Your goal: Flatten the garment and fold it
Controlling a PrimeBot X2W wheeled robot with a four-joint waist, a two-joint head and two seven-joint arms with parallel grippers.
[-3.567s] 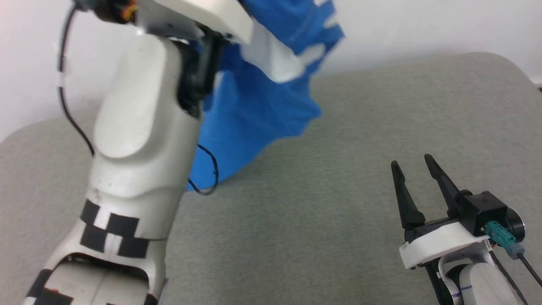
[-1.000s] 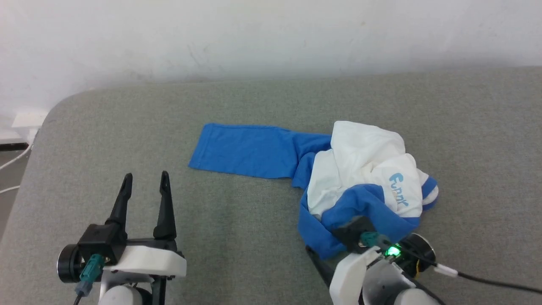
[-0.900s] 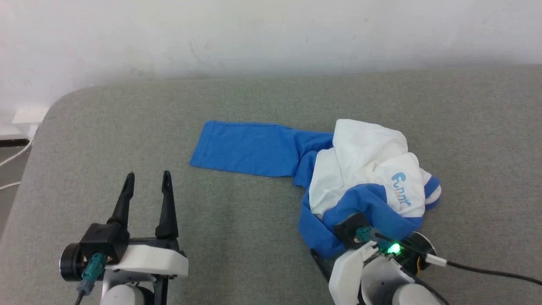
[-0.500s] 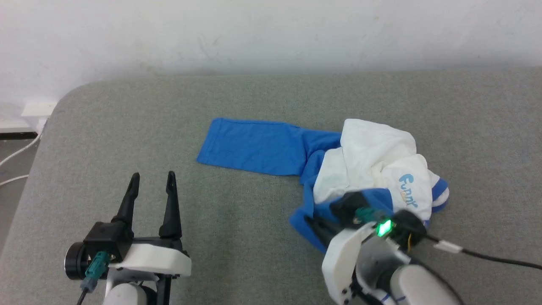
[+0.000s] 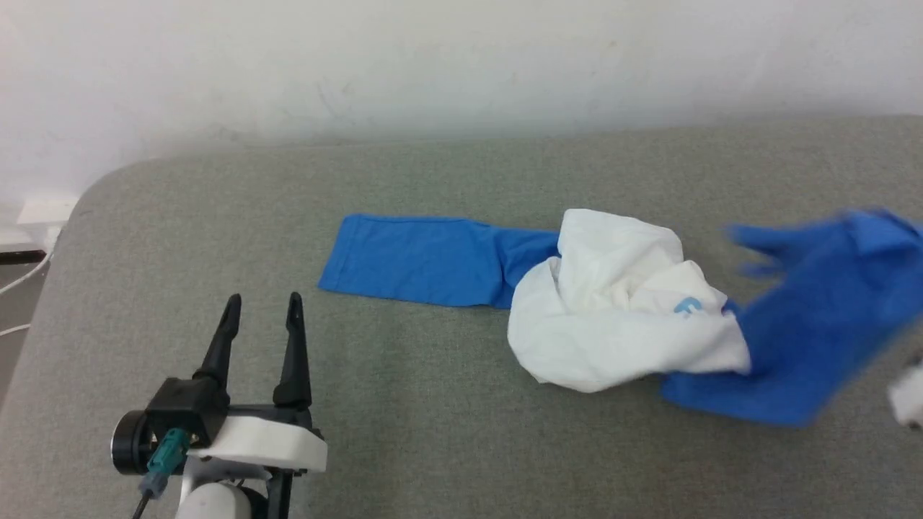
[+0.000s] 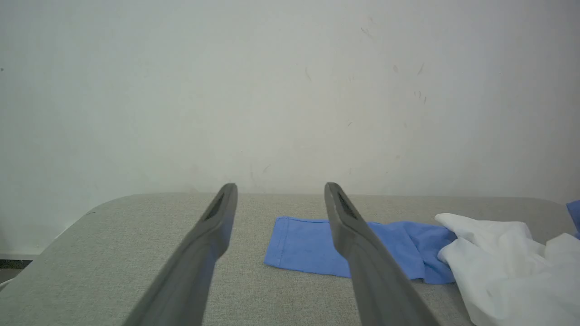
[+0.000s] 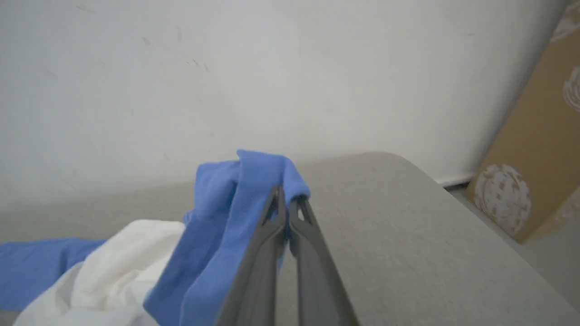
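At the lower left of the head view the left tool (image 5: 263, 299) hovers over the grey tabletop (image 5: 180, 238), its two dark fingers spread wide with nothing between them. Its own camera shows the left tool (image 6: 281, 186) pointing toward the pale wall (image 6: 290, 90).

The garment (image 5: 613, 317) lies ahead of this tool and off to its right. Its long axis runs left to right across the tabletop, roughly parallel to the wall. Its flat sleeve (image 5: 411, 259) is the nearest part to the left tool, spread smooth with the cuff end toward the left, near the tool but apart from it. The left arm is the nearer one for any pull on that end.

Next comes the white body, bunched into a crumpled heap in the middle. The lettering (image 5: 689, 306) on it shows as only a blue fragment at a fold, too little to read.

Further right, the raised sleeve (image 5: 807, 324) lifts off the tabletop, blurred. The right tool (image 7: 286, 199) has its fingers pinched together on the blue cloth near that sleeve's end, holding it up and out to the right.

At the far right of the right wrist view stands a tan cardboard box (image 7: 534, 158) with pale round prints; no writing on it can be made out.

Judging by this, flattening is underway, and the body needs spreading.
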